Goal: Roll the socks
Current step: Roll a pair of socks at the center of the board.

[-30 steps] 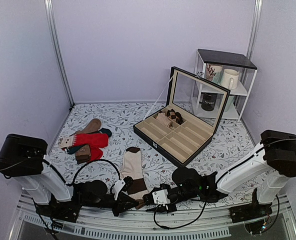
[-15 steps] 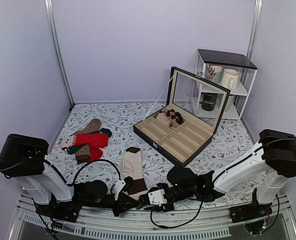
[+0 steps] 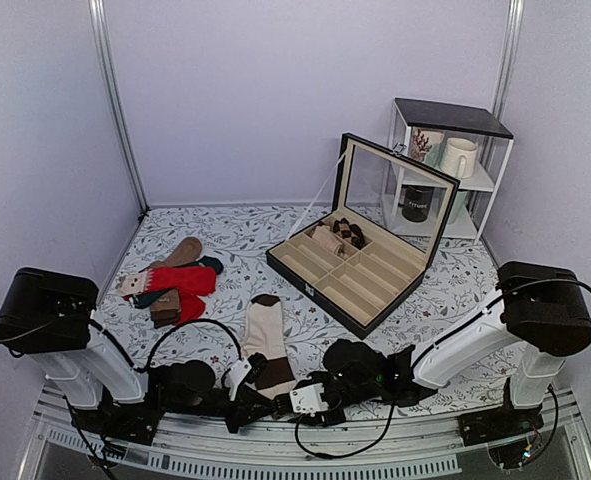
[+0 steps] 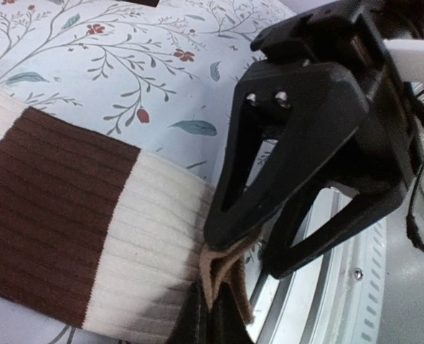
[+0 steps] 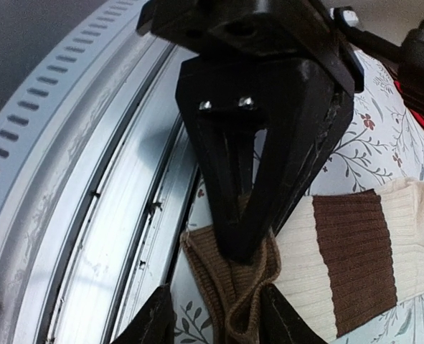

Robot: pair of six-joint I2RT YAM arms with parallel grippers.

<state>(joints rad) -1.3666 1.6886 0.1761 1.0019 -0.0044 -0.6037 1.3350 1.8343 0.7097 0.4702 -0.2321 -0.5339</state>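
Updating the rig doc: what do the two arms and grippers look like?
Left arm and right arm: black boxy shoulder housings, white links, black wrists, looping black cables. Left gripper and right gripper: matte black, tapering fingers, two silver screws each.

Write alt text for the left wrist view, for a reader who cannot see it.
A cream sock with a broad brown band lies on a floral cloth; the left claw pinches its tan cuff at the bottom edge. The open right claw straddles that cuff.
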